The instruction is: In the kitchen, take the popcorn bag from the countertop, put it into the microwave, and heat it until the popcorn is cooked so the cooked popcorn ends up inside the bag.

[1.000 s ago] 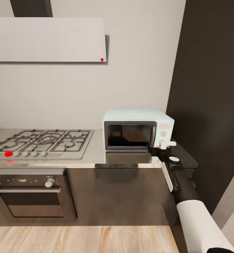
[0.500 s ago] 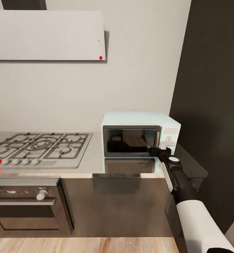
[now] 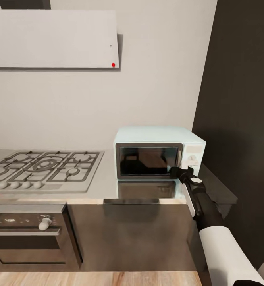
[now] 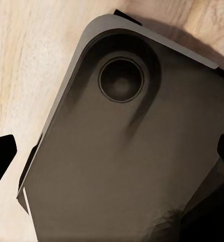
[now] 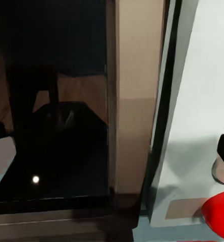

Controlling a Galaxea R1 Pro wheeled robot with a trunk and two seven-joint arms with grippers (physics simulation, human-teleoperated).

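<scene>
The pale blue-white microwave (image 3: 159, 139) stands on the grey countertop (image 3: 104, 180) against the wall, its dark glass door (image 3: 147, 160) shut. My right gripper (image 3: 184, 167) is at the door's lower right corner, just in front of the knob panel (image 3: 194, 153); whether its fingers are open or shut I cannot tell. The right wrist view shows the dark door glass (image 5: 51, 131) and the pale panel (image 5: 198, 101) very close up, with a red patch (image 5: 220, 214) at the corner. My left gripper (image 4: 112, 156) hangs open over my own dark base. The popcorn bag is out of view.
A gas hob (image 3: 44, 167) takes up the worktop's left part, with a steel built-in oven (image 3: 26, 238) below it and a hood (image 3: 52, 37) above. A tall dark cabinet (image 3: 243, 119) closes off the right side. Wooden floor (image 3: 92, 279) lies in front.
The whole head view has shifted: the camera moved, so the hob slid left and the microwave looks a little larger. My right gripper stays at the microwave's lower right corner.
</scene>
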